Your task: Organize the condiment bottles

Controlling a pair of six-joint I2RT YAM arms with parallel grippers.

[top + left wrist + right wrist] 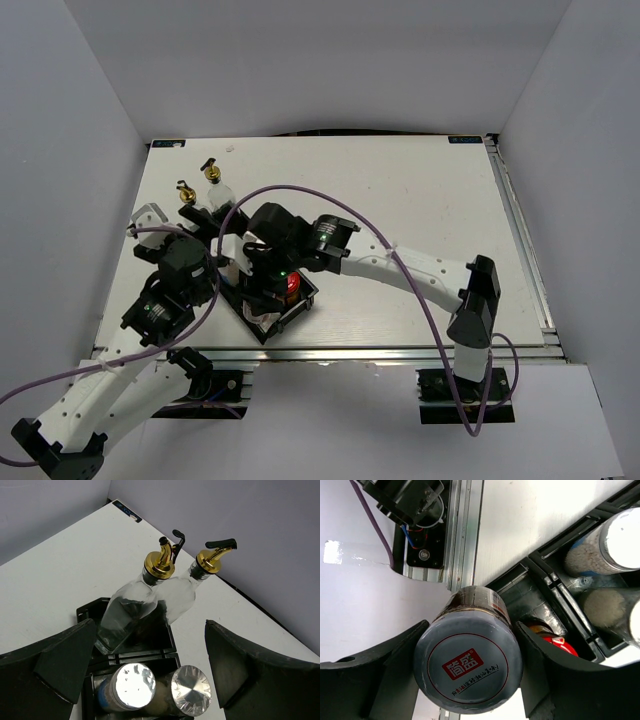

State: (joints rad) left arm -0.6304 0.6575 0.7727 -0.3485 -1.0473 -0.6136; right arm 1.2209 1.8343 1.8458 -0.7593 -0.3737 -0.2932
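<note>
1. White table, boxed in by grey walls, carries everything. Over its near edge the right gripper has its fingers clamped on opposite sides of a grey-lidded jar, lid facing the wrist.
2. Just past those fingertips lies an end compartment of the black tray that looks partly vacant. The jar appears lifted, probably so it can be lowered into that slot.
3. Just outside one finger, a red-lidded jar sits in that same compartment, low enough that the finger should pass above it.
4. The left gripper hangs with fingers spread wide and grasping nothing.
5. Between and slightly ahead of them, two silver-lidded jars stand side by side in one compartment.
6. Farther beyond the fingertips, a tall glass bottle with a gold pourer leans in the tray's back compartment. A second tall bottle tilts close beside it, its base hidden, so its compartment cannot be told.
7. Judging by this, the sorting is nearly finished, and the held jar seems to be the last one outside the tray.
</note>
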